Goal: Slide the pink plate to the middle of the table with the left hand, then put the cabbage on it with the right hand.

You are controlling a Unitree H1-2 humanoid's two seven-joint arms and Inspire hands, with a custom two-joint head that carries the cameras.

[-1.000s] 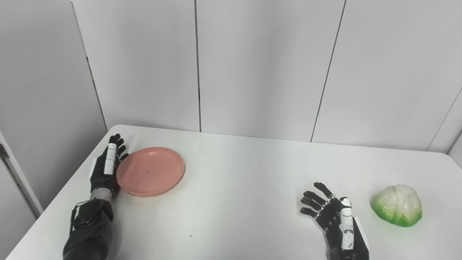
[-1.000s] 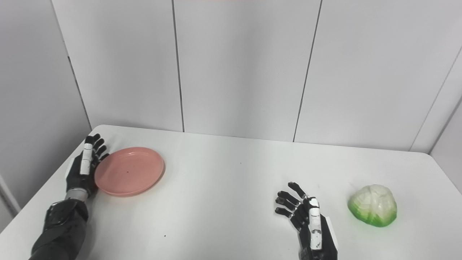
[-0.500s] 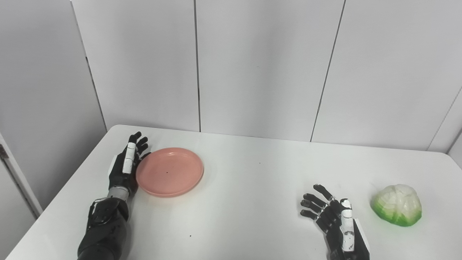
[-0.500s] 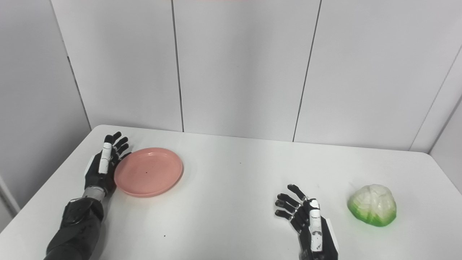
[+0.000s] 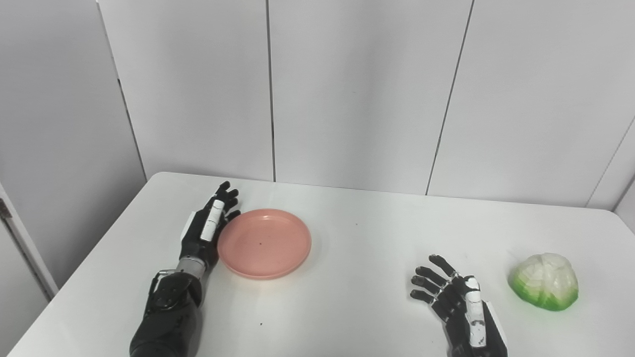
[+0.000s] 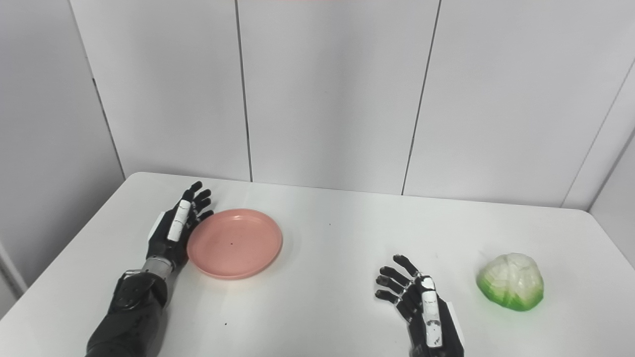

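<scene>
The pink plate lies flat on the white table, left of the middle. My left hand is open, its fingers straight and pressed edge-on against the plate's left rim. The cabbage, white on top and green below, sits at the right side of the table. My right hand is open with fingers spread, resting near the front edge, left of the cabbage and apart from it. The plate also shows in the right eye view, as does the cabbage.
White wall panels stand close behind the table's far edge. The table's left edge runs diagonally beside my left arm. Bare tabletop lies between the plate and my right hand.
My left hand has pushed the pink plate to the right, toward the table's middle. The right hand and the cabbage have stayed in place.
</scene>
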